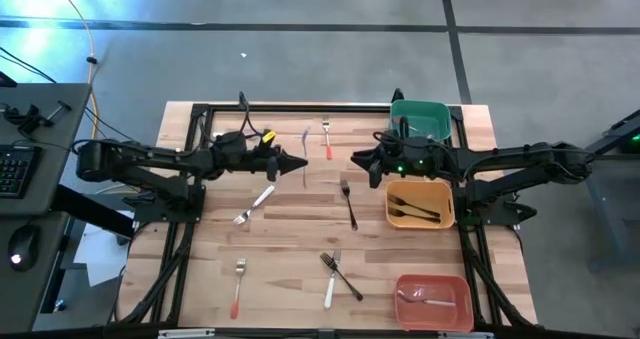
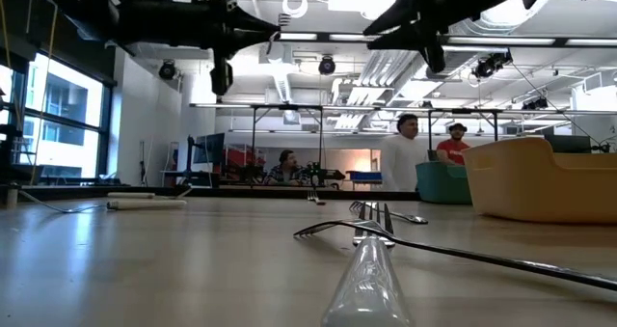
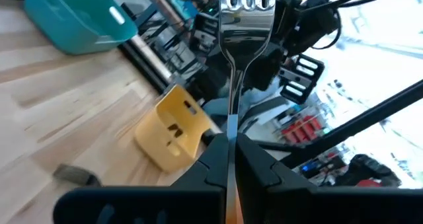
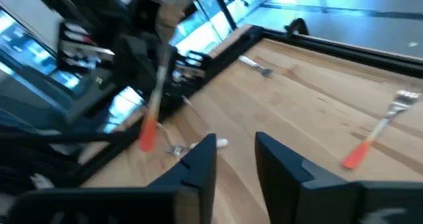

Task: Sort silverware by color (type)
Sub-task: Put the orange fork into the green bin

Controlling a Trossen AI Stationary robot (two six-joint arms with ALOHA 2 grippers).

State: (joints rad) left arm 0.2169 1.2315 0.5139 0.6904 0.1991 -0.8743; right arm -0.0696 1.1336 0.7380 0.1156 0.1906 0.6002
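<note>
Left claw (image 3: 228, 159) is closed on a fork (image 3: 232, 59), gripped at the handle, tines pointing away, held above the table (image 1: 290, 269) near its far middle. Right claw (image 4: 234, 159) is seen with fingers parted and nothing between them, raised beside the yellow bin (image 1: 421, 203), facing the left claw. Other silverware is scattered on the table: a red-handled fork (image 1: 326, 139) at the far edge, a black-handled fork (image 1: 348, 203) centrally, black ones inside the yellow bin.
</note>
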